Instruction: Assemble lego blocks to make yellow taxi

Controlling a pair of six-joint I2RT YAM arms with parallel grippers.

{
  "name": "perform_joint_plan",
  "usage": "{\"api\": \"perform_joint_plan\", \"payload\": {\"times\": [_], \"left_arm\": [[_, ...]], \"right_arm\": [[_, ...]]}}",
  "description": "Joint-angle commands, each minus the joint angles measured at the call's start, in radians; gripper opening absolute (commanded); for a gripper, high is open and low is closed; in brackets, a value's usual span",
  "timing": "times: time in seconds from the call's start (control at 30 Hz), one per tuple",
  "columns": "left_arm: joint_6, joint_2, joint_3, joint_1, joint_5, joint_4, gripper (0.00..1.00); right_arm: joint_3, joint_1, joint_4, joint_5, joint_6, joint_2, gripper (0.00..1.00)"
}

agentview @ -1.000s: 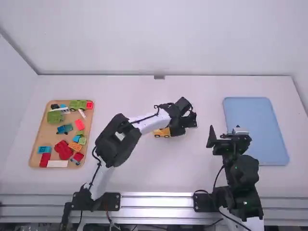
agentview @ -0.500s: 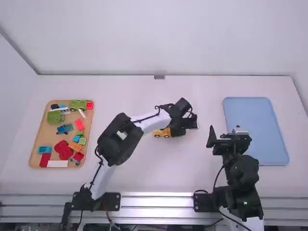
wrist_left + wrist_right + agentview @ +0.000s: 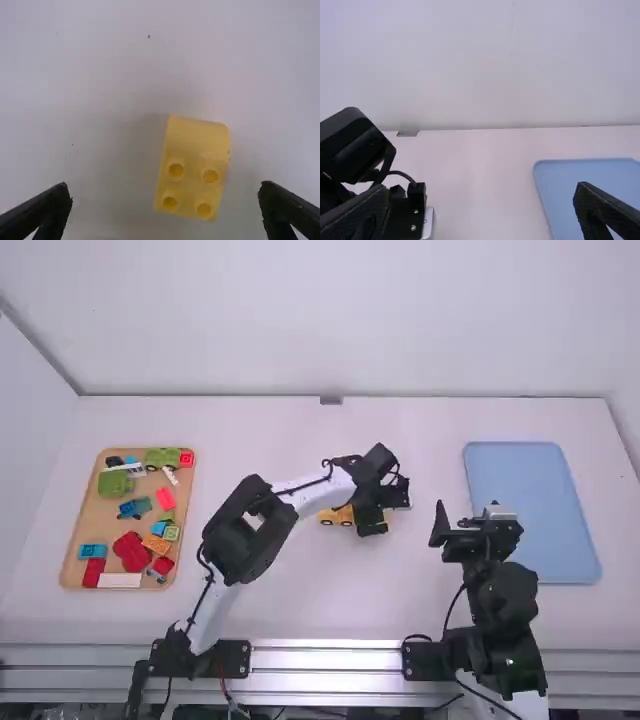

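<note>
L claw (image 3: 381, 512): over mid tbl, pointing down; fingers wide apart, nothing gripped.
Yellow block (image 3: 192, 170): on white tbl, btwn L claw's open fingers, gap each side, no contact; a bit nearer one finger than the other. Studs up, 4 showing at one end, smooth rounded part at the other.
Yellow wheeled pc (image 3: 329, 516): on tbl just beside L claw, on its L side, wheels showing; partly hidden by the claw. Can't tell if it touches the claw.
R claw (image 3: 466, 516): to R of L claw, well apart, pointing fwd away from the high cam; fingers wide apart, nothing held.
Blue tray (image 3: 530, 505): ahead of R claw & off to its R.
Wooden tray (image 3: 94, 520): well off to L of L claw, w/ the other pcs. Far side: green wheeled pc (image 3: 162, 458), red block (image 3: 186, 457). Just nearer the cam: lg green block (image 3: 115, 483). Mid: blue wheeled pc (image 3: 130, 509). Near side: lg red pc (image 3: 131, 551), white pc (image 3: 120, 581).
</note>
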Motion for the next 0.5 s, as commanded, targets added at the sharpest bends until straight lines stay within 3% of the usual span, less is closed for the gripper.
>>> {"api": "perform_joint_plan", "payload": {"times": [0.0, 0.23, 0.33, 0.47], "left_arm": [[-0.041, -0.038, 0.047, 0.009, -0.029, -0.028, 0.99], [0.047, -0.200, 0.042, 0.102, 0.185, -0.152, 0.99], [0.048, -0.269, 0.008, 0.160, 0.205, -0.156, 0.99], [0.053, -0.364, -0.092, 0.237, 0.249, -0.117, 0.99]], "right_arm": [[-0.007, 0.003, 0.014, 0.003, -0.025, -0.006, 0.98], [0.004, 0.003, 0.058, 0.001, -0.044, 0.046, 0.98], [0.039, 0.003, 0.061, -0.039, -0.080, 0.128, 0.98], [0.128, -0.022, 0.059, -0.203, -0.196, 0.332, 0.98]]}}
